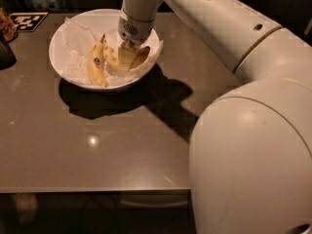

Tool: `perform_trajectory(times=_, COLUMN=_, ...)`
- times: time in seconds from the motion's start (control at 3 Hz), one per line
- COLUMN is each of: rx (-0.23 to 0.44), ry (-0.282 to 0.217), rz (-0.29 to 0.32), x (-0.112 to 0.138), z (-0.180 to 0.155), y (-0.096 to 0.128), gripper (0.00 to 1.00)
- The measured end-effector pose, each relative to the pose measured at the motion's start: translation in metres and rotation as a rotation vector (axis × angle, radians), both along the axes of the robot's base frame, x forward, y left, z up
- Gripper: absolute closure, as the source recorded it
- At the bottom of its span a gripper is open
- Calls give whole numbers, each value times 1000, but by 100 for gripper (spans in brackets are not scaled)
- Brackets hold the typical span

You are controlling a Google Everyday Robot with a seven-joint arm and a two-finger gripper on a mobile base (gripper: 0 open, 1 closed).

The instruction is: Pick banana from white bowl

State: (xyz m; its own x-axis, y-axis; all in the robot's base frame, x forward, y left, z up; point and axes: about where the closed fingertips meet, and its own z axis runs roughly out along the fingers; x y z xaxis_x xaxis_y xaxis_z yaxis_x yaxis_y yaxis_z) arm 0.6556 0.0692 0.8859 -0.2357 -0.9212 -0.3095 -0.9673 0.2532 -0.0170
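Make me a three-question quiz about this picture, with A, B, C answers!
1. Where is the gripper?
A. down in the bowl
B. on the floor
C. up by the ceiling

2. How many bananas lie in the bowl?
A. one
B. two
C. four

3. How does the bowl stand?
A. upside down
B. lifted in the air
C. upright on the table

Answers:
1 A: the gripper reaches down inside the rim, onto the bruised banana.
2 B: only the bruised banana and the stickered banana show.
3 C: its open side faces up and its shadow falls on the table right beside it.
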Motion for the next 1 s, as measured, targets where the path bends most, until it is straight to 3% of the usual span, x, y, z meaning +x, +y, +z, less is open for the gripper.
perform_trajectory(times=1.0, rx=146, ry=-71, rz=131, x=-39, z=53, y=-17, gripper=100)
